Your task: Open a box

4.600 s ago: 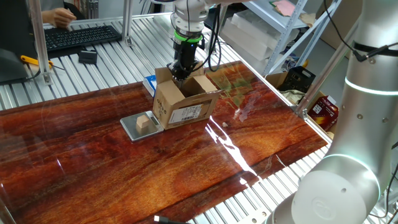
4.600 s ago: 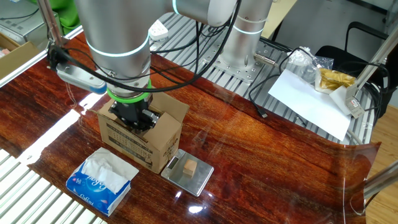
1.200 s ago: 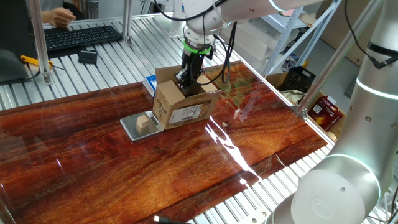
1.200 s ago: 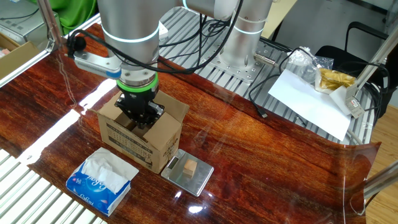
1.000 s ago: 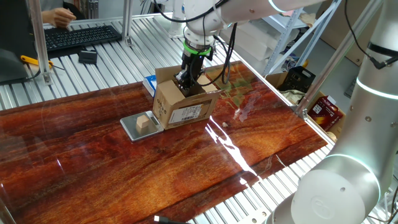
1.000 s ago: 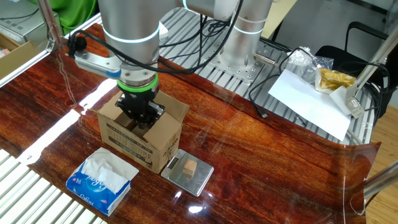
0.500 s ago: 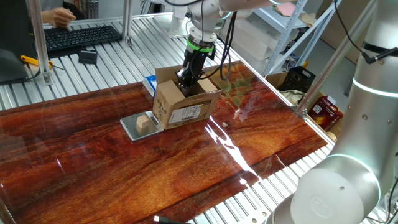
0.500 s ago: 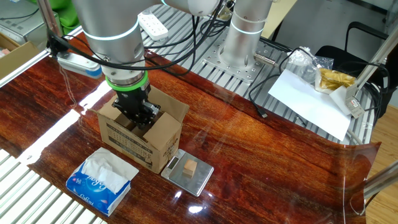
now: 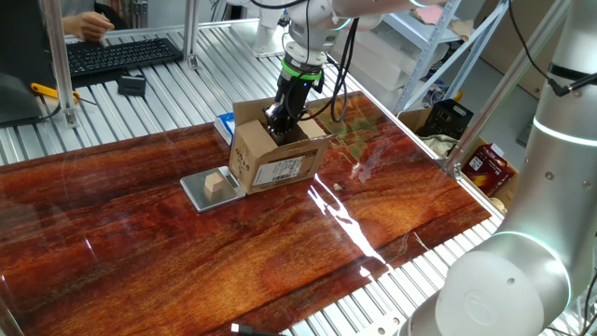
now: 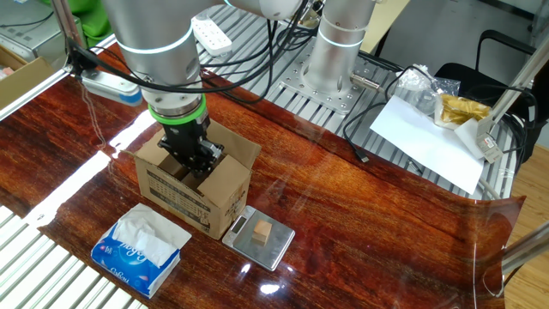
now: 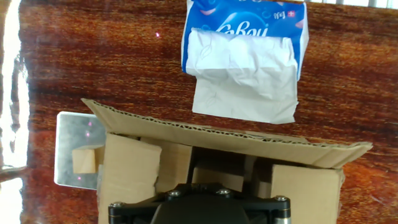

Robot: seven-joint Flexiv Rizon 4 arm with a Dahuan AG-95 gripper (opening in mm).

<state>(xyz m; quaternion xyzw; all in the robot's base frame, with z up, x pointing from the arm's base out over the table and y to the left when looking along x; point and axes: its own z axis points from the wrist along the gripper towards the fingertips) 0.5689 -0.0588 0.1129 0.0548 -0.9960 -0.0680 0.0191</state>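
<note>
The brown cardboard box stands on the wooden table, its top flaps up and spread, its white barcode label facing one fixed view. It also shows in the other fixed view. My gripper reaches down into the box's open top between the flaps, tilted a little; the other fixed view shows the same. The fingertips are hidden inside the box. In the hand view the far flap runs across the frame, inner flaps lie below it, and only the gripper's black housing shows at the bottom edge.
A blue-and-white tissue packet lies beside the box and shows in the hand view. A small grey scale with a tan wooden cube sits against the box's other side. A keyboard and papers lie off the table.
The gripper stays inside the box's top. The arm above it has shifted and leaned slightly over the last second. The box and flaps have not visibly moved.
</note>
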